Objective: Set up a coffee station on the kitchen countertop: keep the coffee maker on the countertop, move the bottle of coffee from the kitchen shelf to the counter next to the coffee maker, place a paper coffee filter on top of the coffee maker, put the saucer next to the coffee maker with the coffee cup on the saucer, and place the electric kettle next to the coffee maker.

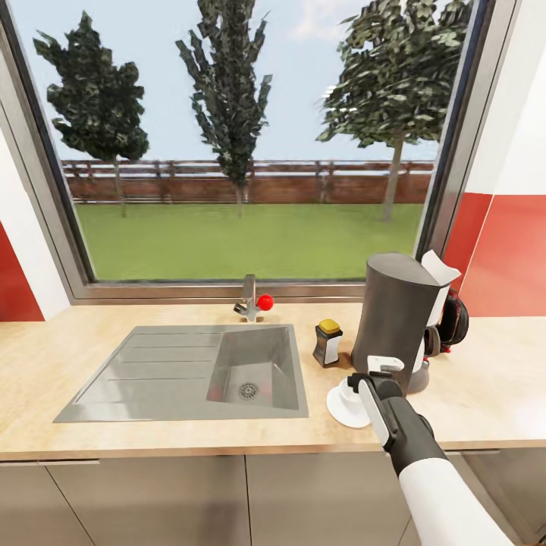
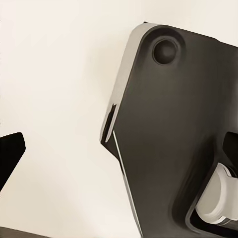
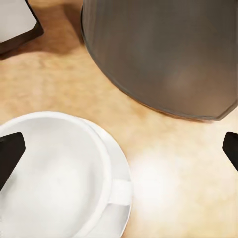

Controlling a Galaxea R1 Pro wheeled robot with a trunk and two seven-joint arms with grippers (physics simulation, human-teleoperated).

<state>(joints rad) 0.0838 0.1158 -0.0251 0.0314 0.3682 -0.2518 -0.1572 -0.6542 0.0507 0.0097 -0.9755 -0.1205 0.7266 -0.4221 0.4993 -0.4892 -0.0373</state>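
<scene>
The right end effector [image 1: 369,377] hangs spread wide over the white ceramic coffee cup [image 3: 52,176] — its dark fingertips [image 3: 10,153] stand well apart, clear of the rim. The cup sits on a white round saucer [image 1: 339,407] on the beige wood-grain tabletop [image 1: 485,387], just left of and nearer than the tall dark-grey cylindrical coffee maker [image 1: 394,318]. A small dark coffee bottle with a yellow lid [image 1: 327,343] stands left of the coffee maker, which has a white paper filter [image 1: 440,267] on top. For the left end effector [image 2: 12,153], I cannot tell its state.

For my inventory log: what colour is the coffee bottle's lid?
Yellow; the lid shows best in the head view.
</scene>
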